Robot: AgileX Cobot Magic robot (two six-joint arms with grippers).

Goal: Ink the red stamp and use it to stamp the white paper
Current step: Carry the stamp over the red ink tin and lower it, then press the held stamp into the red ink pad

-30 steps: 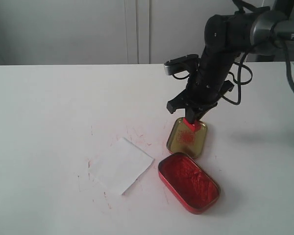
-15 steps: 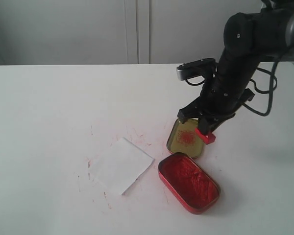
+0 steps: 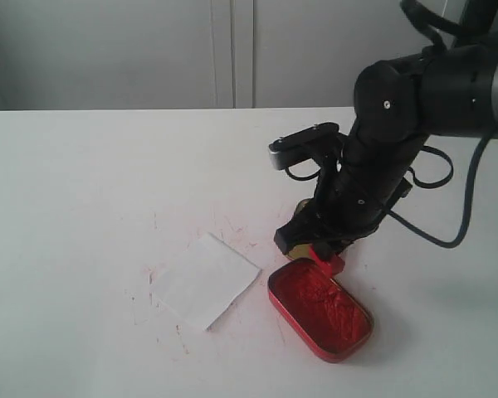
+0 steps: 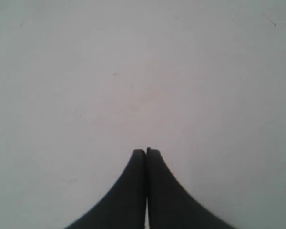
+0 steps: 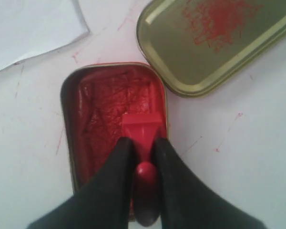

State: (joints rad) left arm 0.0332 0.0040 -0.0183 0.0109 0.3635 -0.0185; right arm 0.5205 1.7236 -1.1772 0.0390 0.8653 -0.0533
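Note:
My right gripper (image 5: 142, 145) is shut on the red stamp (image 5: 142, 131), holding it by its narrow handle with the square base pointing down. The stamp (image 3: 329, 261) hangs over the far end of the open red ink tin (image 3: 320, 308), just above the ink pad (image 5: 105, 109). The white paper (image 3: 205, 279) lies flat on the table left of the tin; no imprint shows on it. One corner of the paper (image 5: 33, 28) appears in the right wrist view. My left gripper (image 4: 146, 151) is shut and empty over bare table, out of the exterior view.
The gold rounded rectangular lid (image 5: 214, 40), smeared with red ink inside, lies upturned beside the tin and is mostly hidden behind the right arm (image 3: 382, 157) in the exterior view. Red ink smudges mark the white table (image 3: 83, 191) around the paper.
The right gripper carried the red stamp from above the gold lid toward the front, and now holds it over the ink tin's far end. The paper and tin stayed put.

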